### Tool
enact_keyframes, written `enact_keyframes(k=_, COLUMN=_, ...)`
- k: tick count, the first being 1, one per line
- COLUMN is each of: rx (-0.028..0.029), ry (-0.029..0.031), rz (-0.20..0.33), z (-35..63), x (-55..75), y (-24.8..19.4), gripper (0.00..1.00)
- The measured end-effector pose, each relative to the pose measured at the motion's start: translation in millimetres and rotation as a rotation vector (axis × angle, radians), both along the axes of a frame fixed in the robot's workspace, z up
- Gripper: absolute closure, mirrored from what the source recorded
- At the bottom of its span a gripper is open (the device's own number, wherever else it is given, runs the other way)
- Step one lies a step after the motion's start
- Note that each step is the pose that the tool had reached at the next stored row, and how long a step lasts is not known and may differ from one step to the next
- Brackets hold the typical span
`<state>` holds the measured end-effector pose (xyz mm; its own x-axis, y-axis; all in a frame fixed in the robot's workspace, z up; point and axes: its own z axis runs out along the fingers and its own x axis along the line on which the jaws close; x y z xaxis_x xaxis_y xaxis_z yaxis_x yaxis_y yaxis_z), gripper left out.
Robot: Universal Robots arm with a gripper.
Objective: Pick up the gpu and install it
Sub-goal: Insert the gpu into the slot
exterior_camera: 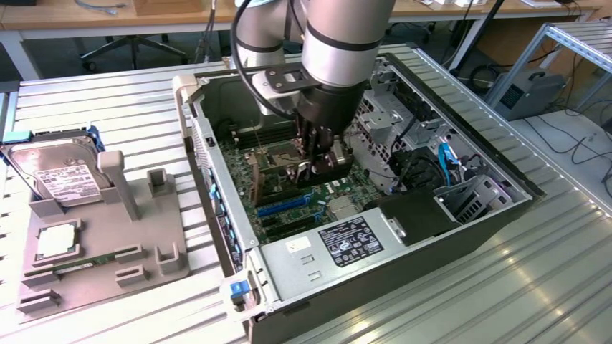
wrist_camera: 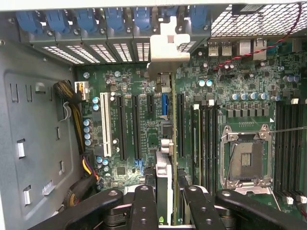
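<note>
The computer case lies open on its side at the centre of the exterior view, with the motherboard facing up. The arm descends from the top centre of that frame into the case, and the gripper sits just above the board, mid-frame.

In the wrist view the gpu appears edge-on as a thin vertical strip running from the bottom centre up to the middle of the frame. Its silver bracket reaches the row of rear slot openings at the top. The black fingers at the bottom centre are pressed against the card's two faces, pinching it between them.

The card stands over the bank of long black expansion slots, lined up with one in the middle of the frame; whether its edge connector has entered the slot cannot be told.

To do this step well, judged from these views:
- Keep the card upright and parallel to the slot.
- Align the bracket with its rear opening so it does not catch on the case wall.
- Press straight down, evenly along the card's length.

On the grey fixture tray at the left of the exterior view, a hard drive rests in its holder.
</note>
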<state>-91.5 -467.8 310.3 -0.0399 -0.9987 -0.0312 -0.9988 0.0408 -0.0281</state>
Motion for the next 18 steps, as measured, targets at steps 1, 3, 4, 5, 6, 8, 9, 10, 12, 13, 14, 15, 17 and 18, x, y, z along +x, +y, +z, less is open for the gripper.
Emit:
enact_keyframes(k=1, rx=0.0001, ry=-0.0001, rz=0.0, z=-0.1, x=-0.3, y=0.0, gripper=0.73)
enact_keyframes(k=3, rx=0.0001, ry=0.0, rz=0.0, z=-0.1, x=-0.7, y=0.0, gripper=0.73)
enact_keyframes(k=4, rx=0.0, ry=0.0, rz=0.0, z=-0.2, x=-1.2, y=0.0, gripper=0.73)
enact_keyframes(k=5, rx=0.0, ry=0.0, rz=0.0, z=-0.2, x=-1.4, y=0.0, gripper=0.73)
enact_keyframes(k=6, rx=0.0, ry=0.0, rz=0.0, z=-0.2, x=-1.7, y=0.0, gripper=0.73)
enact_keyframes(k=8, rx=0.0001, ry=-0.0001, rz=0.0, z=-0.3, x=-2.3, y=0.0, gripper=0.73)
enact_keyframes(k=9, rx=0.0, ry=-0.0001, rz=0.0, z=-0.4, x=-2.5, y=0.0, gripper=0.73)
enact_keyframes(k=10, rx=0.0001, ry=-0.0001, rz=0.0, z=-0.4, x=-2.8, y=0.0, gripper=0.73)
enact_keyframes(k=12, rx=0.0, ry=0.0, rz=0.0, z=-0.5, x=-4.1, y=0.0, gripper=0.73)
enact_keyframes(k=13, rx=0.0, ry=0.0, rz=0.0, z=-0.6, x=-4.6, y=0.0, gripper=0.73)
enact_keyframes(k=14, rx=0.0, ry=-0.0001, rz=0.0, z=-0.7, x=-5.1, y=0.0, gripper=0.73)
enact_keyframes(k=15, rx=0.0, ry=0.0, rz=0.0, z=-0.7, x=-5.4, y=0.0, gripper=0.73)
enact_keyframes(k=17, rx=0.0001, ry=0.0, rz=0.0, z=-0.8, x=-6.2, y=0.0, gripper=0.73)
enact_keyframes(k=18, rx=0.0, ry=-0.0001, rz=0.0, z=-0.9, x=-6.8, y=0.0, gripper=0.73)
